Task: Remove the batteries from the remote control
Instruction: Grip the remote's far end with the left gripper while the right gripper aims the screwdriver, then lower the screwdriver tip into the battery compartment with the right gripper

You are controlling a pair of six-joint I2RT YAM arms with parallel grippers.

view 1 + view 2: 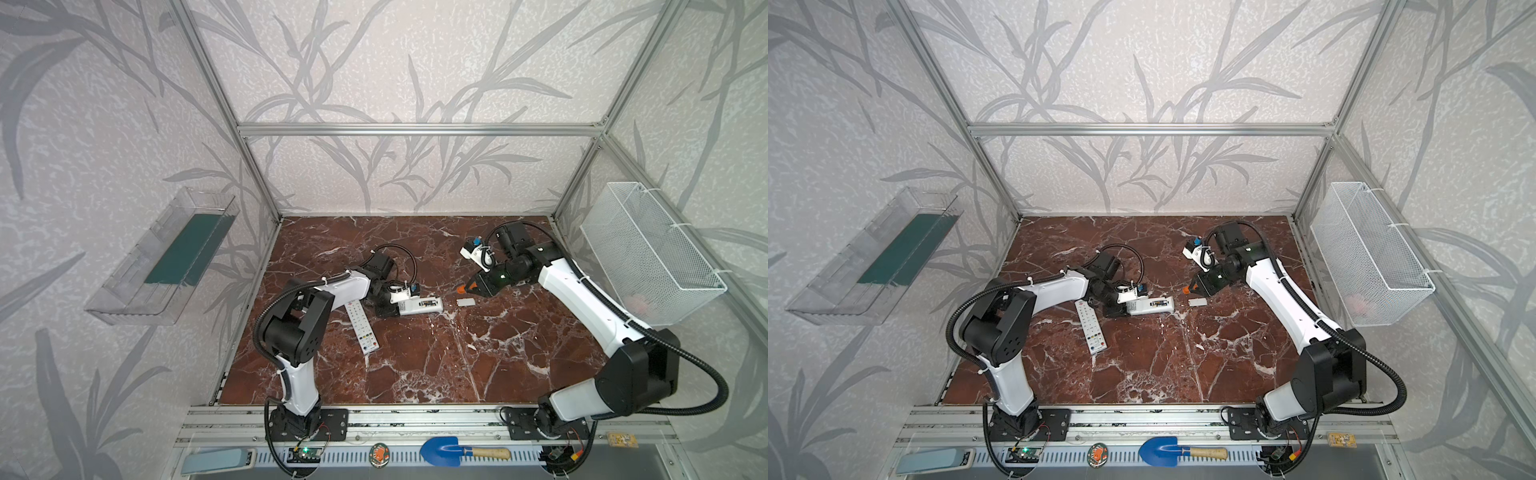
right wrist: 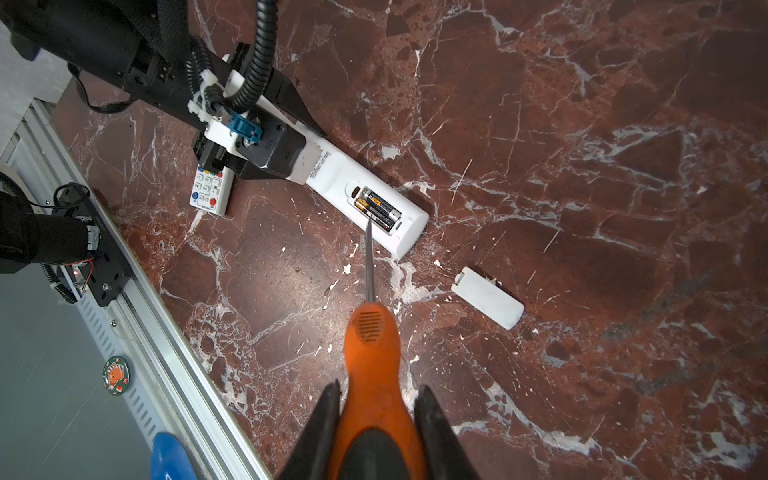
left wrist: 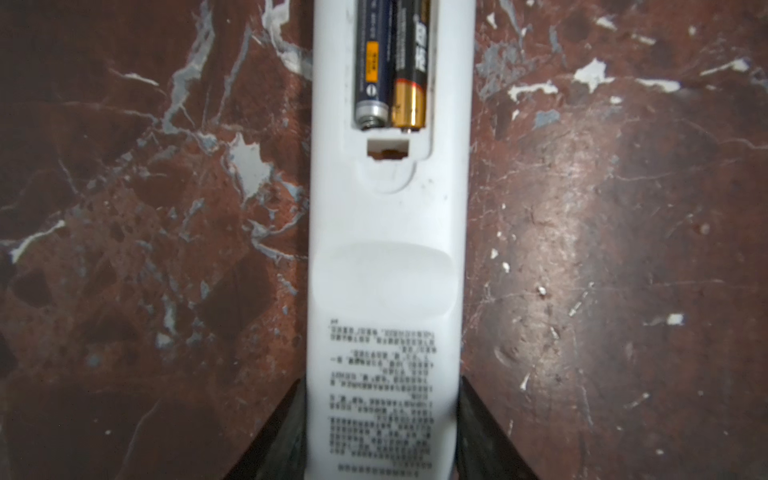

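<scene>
- While my left end effector (image 3: 381,386) clamps the remote control (image 3: 386,232) across its width, fingers (image 3: 282,436) tight against both long sides at the printed end, the white shell lies back-up on the marbled surface (image 2: 582,124).
- Left wrist view, close in: the bay is open and the batteries (image 3: 390,66) sit side by side inside, one dark blue with an orange patch, one black and gold. Only this view shows those markings clearly.
- Right wrist view gives what that one lacks: my right end effector (image 2: 378,388) is closed narrow on the orange handle of a screwdriver (image 2: 372,345), thin blade pointing out ahead.
- Same view: the blade tip sits at the edge of the batteries; touching or just above, I cannot tell.
- The batteries are in the half of the remote control far from my left grip.
- The cover (image 2: 488,297) lies flat, apart from the remote control's free end.
- Both top views add a second remote (image 1: 361,328), buttons up, beside my left arm.
</scene>
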